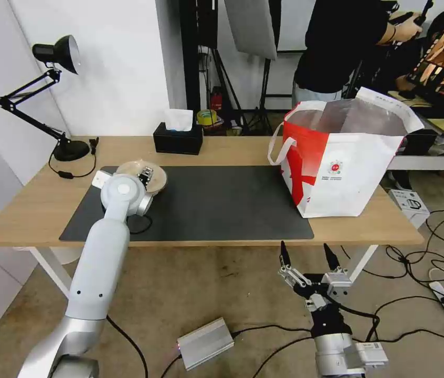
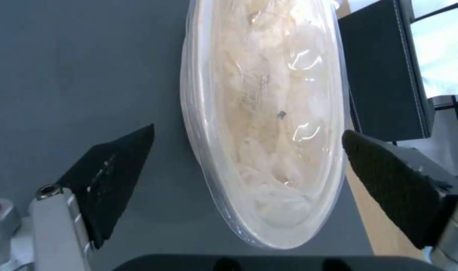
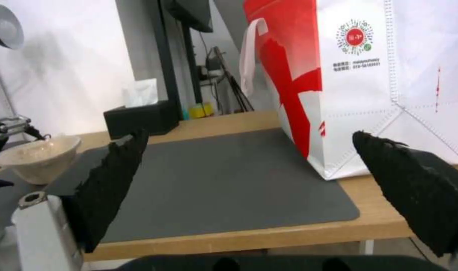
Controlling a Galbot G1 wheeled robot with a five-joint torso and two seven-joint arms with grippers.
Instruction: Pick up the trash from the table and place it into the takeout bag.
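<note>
Straddling round film-glossy bowl (image 2: 264,124), left hand (image 2: 246,165)

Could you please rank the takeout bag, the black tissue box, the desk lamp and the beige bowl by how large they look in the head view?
1. Takeout bag, clearly the largest.
2. Desk lamp, counting its whole arm span.
3 and 4. Black tissue box and beige bowl look about alike; the left gripper and its arm cover part of the bowl, so no firm order.

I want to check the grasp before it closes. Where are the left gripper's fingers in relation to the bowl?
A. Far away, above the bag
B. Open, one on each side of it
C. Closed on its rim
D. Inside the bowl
B: in the left wrist view the left gripper is open, its black fingers standing either side of the bowl, apart from it.
</note>
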